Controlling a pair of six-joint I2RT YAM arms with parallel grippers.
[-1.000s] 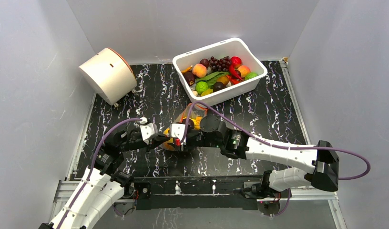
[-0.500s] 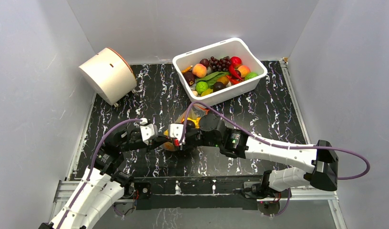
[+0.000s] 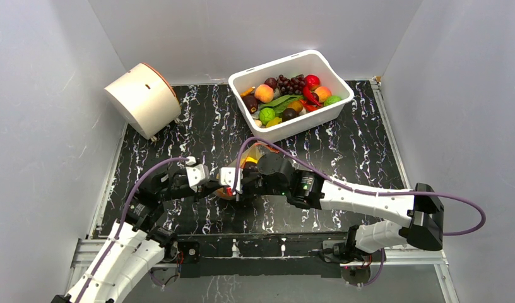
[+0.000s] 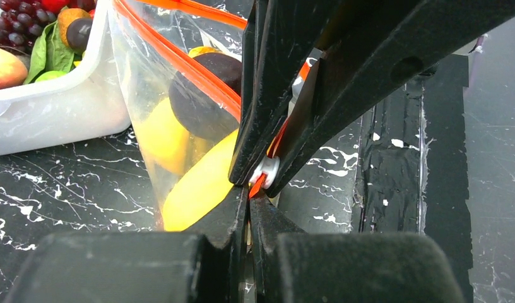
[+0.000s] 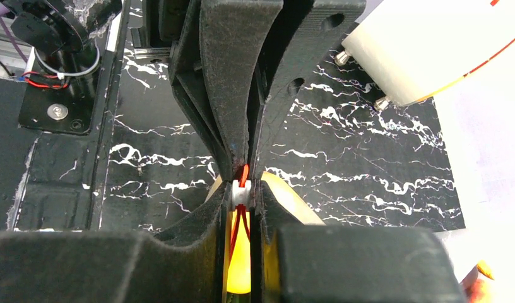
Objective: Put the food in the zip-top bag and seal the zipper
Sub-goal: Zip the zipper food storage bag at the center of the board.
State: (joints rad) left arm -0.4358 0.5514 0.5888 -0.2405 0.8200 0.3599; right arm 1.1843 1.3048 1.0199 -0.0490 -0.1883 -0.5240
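The zip-top bag [image 4: 144,76] stands on the table and holds food: a dark purple round fruit [image 4: 201,95], a yellow fruit [image 4: 159,136] and a yellow banana [image 4: 201,186]. Its red-orange zipper [image 4: 179,58] runs along the mouth. My left gripper [image 4: 249,194] is shut on the end of the zipper strip. My right gripper [image 5: 241,189] is shut on the zipper's white slider [image 5: 241,193], tip to tip with the left fingers. In the top view the two grippers, left [image 3: 212,185] and right [image 3: 235,183], meet at the bag [image 3: 255,154], which the right arm mostly hides.
A white bin [image 3: 293,126] with several toy fruits and vegetables stands at the back right, close behind the bag, and shows in the left wrist view [image 4: 53,113]. A round white container [image 3: 143,99] lies tipped at the back left.
My right gripper has closed on the zipper's slider. The left gripper has held still.
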